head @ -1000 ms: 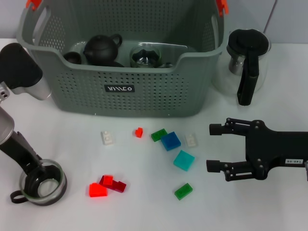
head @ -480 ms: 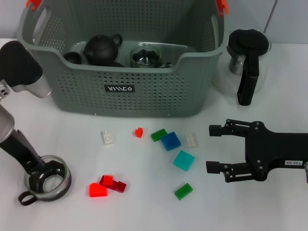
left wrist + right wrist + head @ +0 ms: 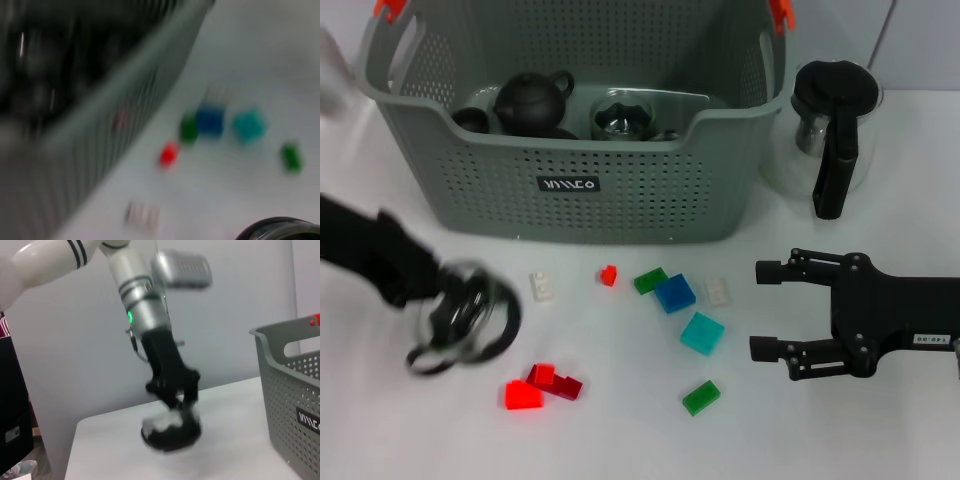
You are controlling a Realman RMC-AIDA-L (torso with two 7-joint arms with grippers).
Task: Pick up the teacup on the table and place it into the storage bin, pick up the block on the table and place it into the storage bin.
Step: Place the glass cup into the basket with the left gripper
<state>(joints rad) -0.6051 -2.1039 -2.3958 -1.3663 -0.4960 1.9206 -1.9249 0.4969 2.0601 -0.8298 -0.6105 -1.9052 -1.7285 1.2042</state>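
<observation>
The teacup [image 3: 465, 320], clear glass with a dark handle, hangs blurred above the table at the left. My left gripper [image 3: 432, 298] is shut on its rim. The right wrist view shows the same gripper [image 3: 175, 390] holding the teacup [image 3: 172, 427] off the white surface. Its rim [image 3: 280, 231] shows in the left wrist view. The grey storage bin [image 3: 620, 190] stands behind. Several blocks lie in front of it, among them blue [image 3: 675, 293], teal [image 3: 702, 333], green [image 3: 701, 397] and red [image 3: 523, 395]. My right gripper [image 3: 758, 308] rests open just right of the blocks.
A black teapot [image 3: 532, 100] and a glass cup [image 3: 620, 115] sit inside the bin. A glass pitcher with a black lid and handle [image 3: 835, 130] stands right of the bin. White blocks [image 3: 543, 286] lie near the bin's front wall.
The left gripper has lifted the teacup off the table and swung it right and toward the bin, moving fast. The right arm and the blocks have stayed put.
</observation>
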